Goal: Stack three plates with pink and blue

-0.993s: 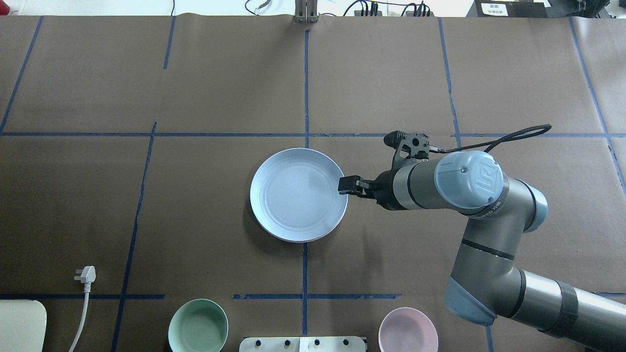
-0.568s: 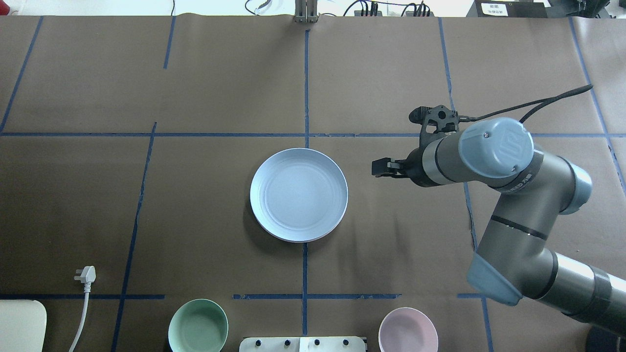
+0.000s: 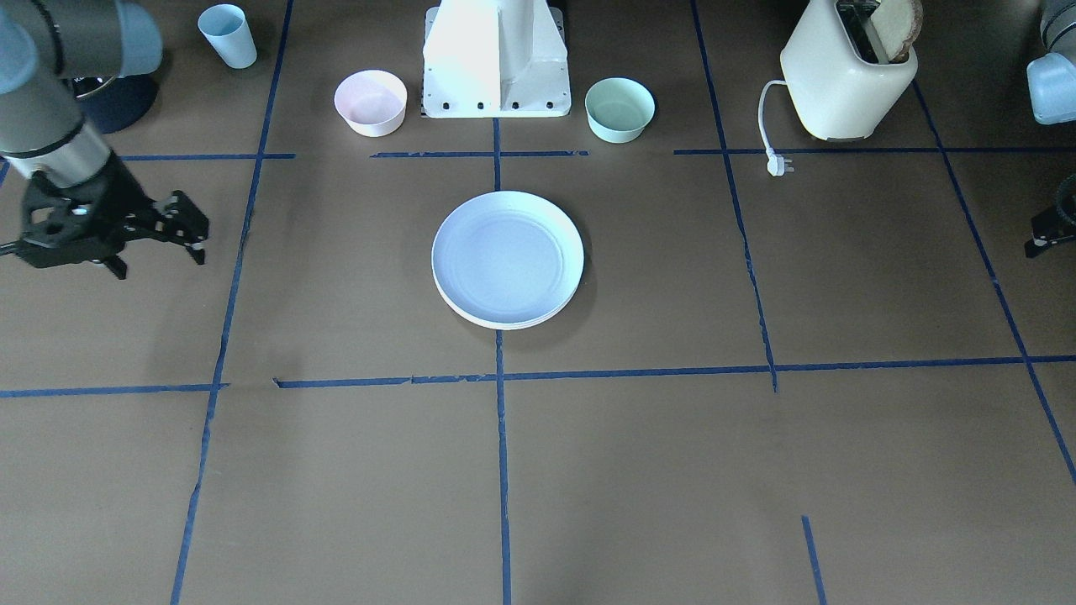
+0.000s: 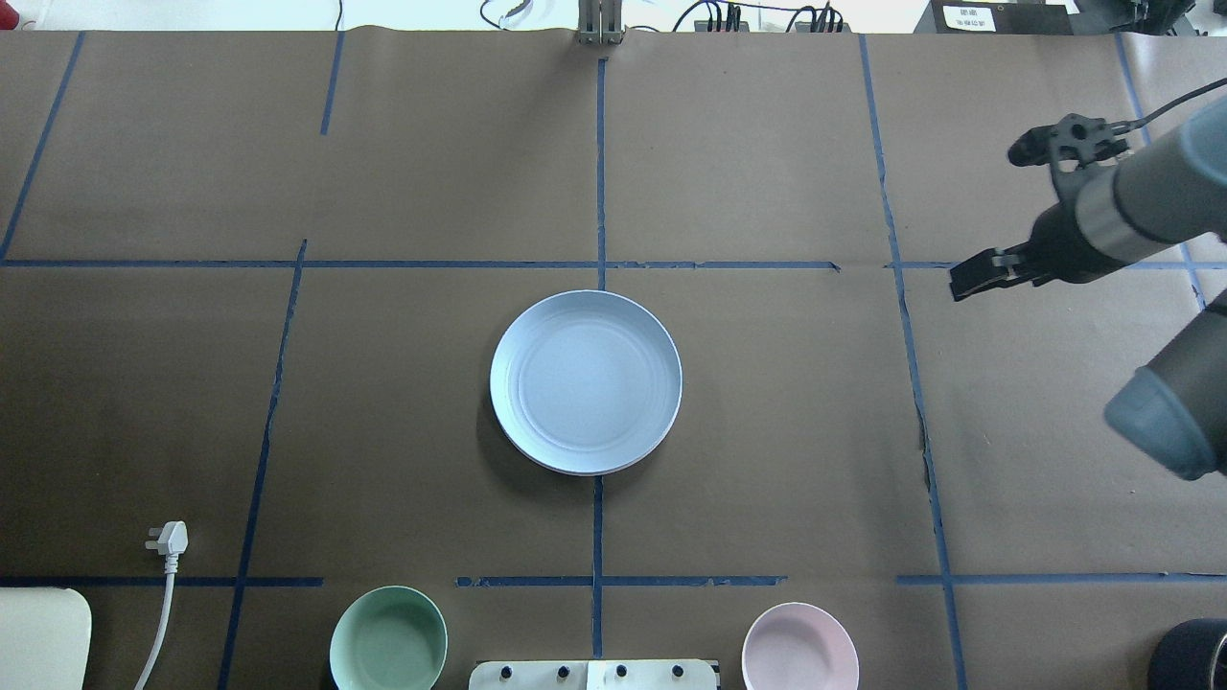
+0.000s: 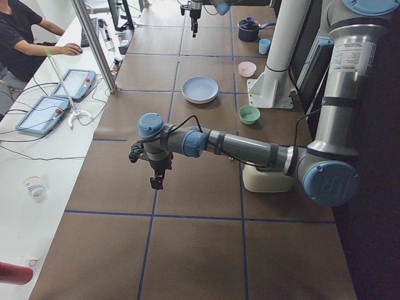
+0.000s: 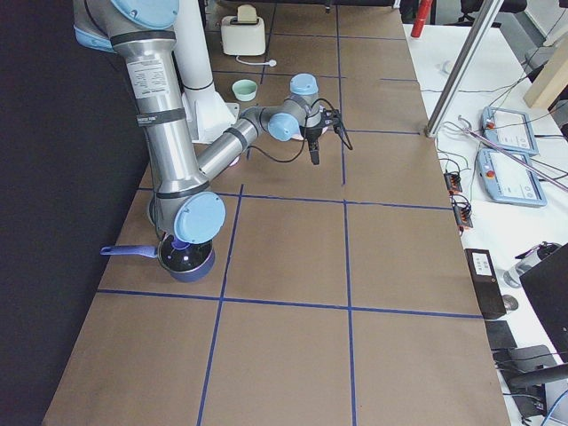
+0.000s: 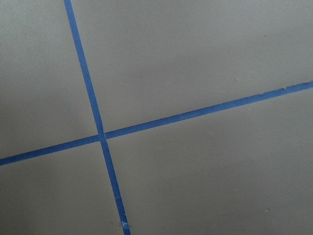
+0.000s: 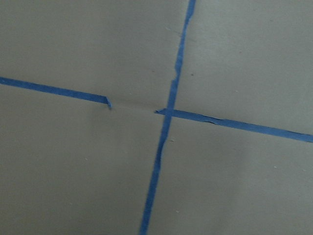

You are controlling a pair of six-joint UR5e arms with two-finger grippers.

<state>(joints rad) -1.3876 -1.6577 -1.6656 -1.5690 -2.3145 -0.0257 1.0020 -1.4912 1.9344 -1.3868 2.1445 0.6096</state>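
A light blue plate (image 4: 586,381) lies at the table's middle, on top of a stack. A cream-white rim (image 3: 504,323) shows under it in the front-facing view. I see no pink plate; whatever lies between is hidden. My right gripper (image 4: 970,278) hangs above bare table far to the right of the stack. It is empty, and its fingers stand apart in the front-facing view (image 3: 195,228). My left gripper (image 5: 156,182) hangs over bare table far from the stack. Only its edge shows in the front-facing view (image 3: 1034,247), so I cannot tell whether it is open.
A small pink bowl (image 4: 800,647) and a mint-green bowl (image 4: 388,640) stand near the robot base (image 3: 496,59). A cream toaster (image 3: 845,71) with its plug (image 4: 168,539) stands on my left side. A blue cup (image 3: 228,35) and a dark pot (image 6: 182,257) stand on my right.
My right gripper has drawn back from the blue plate's right rim, moving right and toward the far side. The plate stack has stayed in place.
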